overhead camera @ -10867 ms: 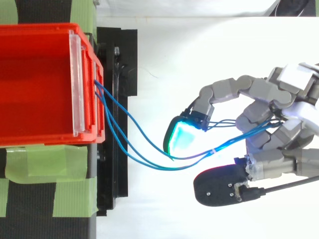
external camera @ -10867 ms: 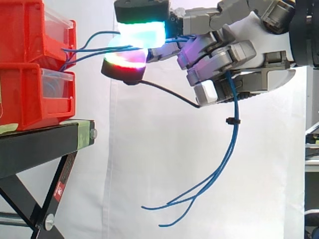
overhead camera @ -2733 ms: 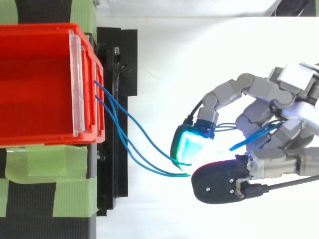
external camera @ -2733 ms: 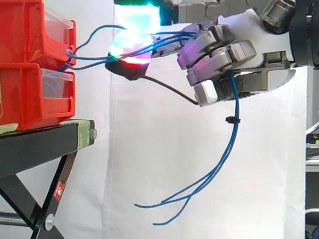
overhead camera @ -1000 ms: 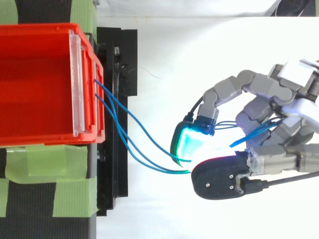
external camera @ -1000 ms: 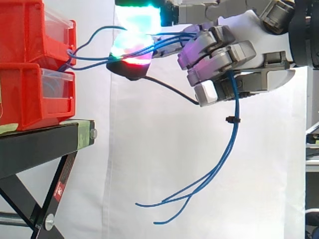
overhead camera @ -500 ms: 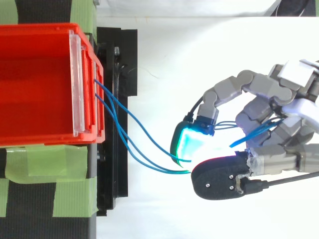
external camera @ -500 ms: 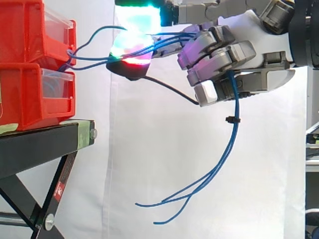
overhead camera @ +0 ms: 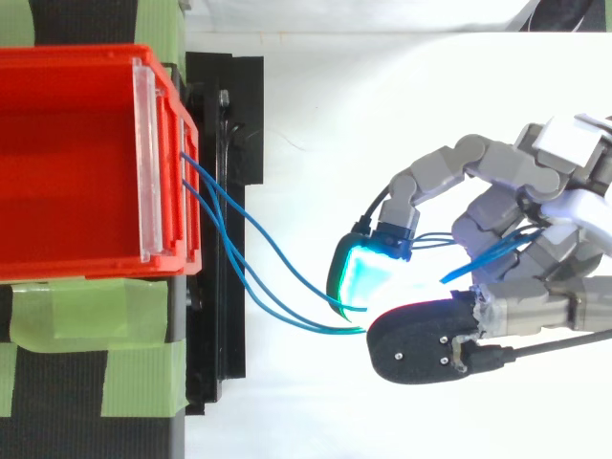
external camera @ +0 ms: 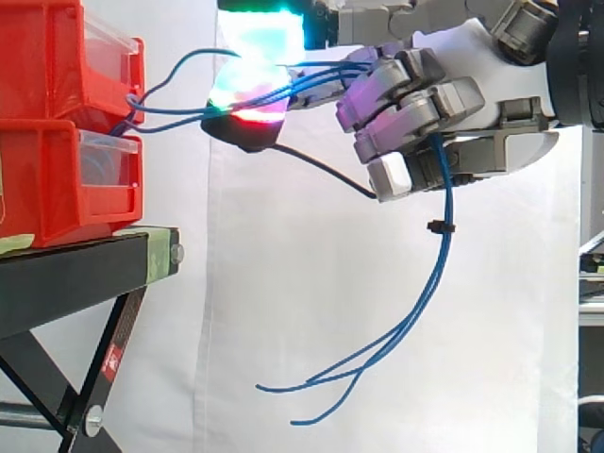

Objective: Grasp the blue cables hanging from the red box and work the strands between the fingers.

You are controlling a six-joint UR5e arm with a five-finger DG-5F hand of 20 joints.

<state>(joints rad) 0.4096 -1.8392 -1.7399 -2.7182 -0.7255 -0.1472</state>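
Note:
Thin blue cables leave the front of the upper red box and run rightwards into my hand. In the side view the strands cross from the stacked red boxes to the glowing fingertips, pass through the curled fingers and hang down below the hand as loose ends. The hand is shut on the cables, with the thumb's dark pad pressed towards a cyan-green fingertip and the strands pinched between them.
The red boxes rest on a black stand with green tape on its top. A white curtain hangs behind. Open air lies under the hand, right of the stand's leg.
Over the last second nothing visibly moves. Compared with about eleven seconds ago, the thumb has closed up towards the cyan-green fingertip and the strands sit tighter between the pads.

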